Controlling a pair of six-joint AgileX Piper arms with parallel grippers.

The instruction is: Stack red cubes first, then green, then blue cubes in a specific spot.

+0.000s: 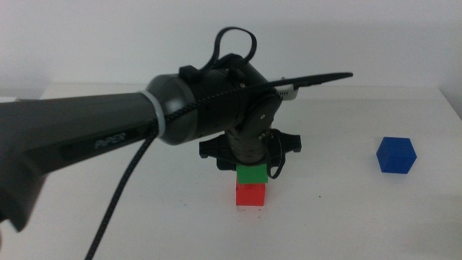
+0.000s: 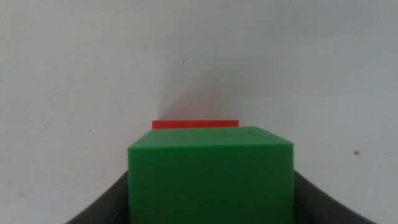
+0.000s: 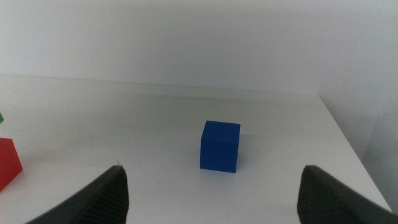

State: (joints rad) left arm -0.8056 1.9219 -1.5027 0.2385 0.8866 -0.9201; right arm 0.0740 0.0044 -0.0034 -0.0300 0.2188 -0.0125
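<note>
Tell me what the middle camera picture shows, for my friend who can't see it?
The left gripper, on a dark arm reaching in from the left, holds a green cube just above a red cube on a white table. A blue cube sits alone, off to the right.

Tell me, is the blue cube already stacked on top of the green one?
No, the blue cube sits alone on the white table, off to the right of the green cube and red cube.
</note>
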